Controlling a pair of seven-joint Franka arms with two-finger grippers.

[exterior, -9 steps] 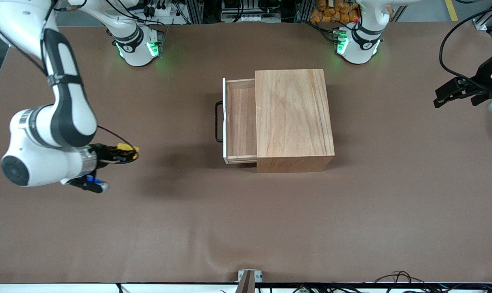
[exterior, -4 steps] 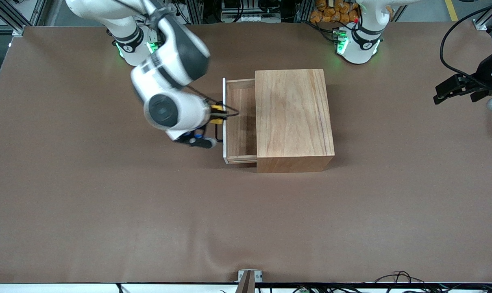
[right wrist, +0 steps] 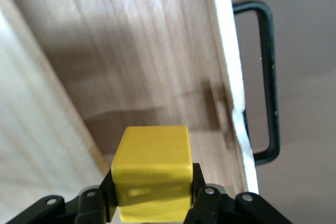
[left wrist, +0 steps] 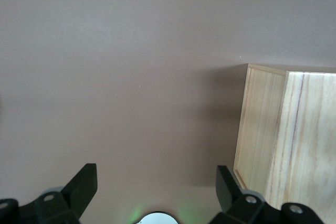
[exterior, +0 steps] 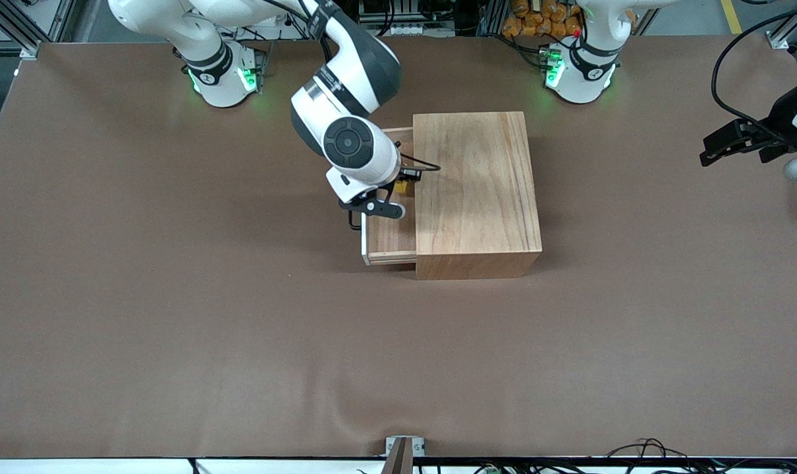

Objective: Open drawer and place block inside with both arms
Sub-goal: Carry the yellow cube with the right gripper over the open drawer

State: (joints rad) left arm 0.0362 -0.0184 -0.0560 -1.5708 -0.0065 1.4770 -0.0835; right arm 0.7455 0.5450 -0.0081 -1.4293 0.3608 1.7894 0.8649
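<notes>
Yellow and small, the block sits pinched between the fingers of the right gripper, up in the air over the open drawer; the drawer's pale wooden floor lies directly under it in the right wrist view; the drawer stands pulled out from the wooden box toward the right arm's end of the table, at about nine o'clock from the box's middle, its black handle outermost; the left gripper waits over bare table at the left arm's end, around three o'clock from the box and well apart from it, its fingers spread wide and holding nothing.
</notes>
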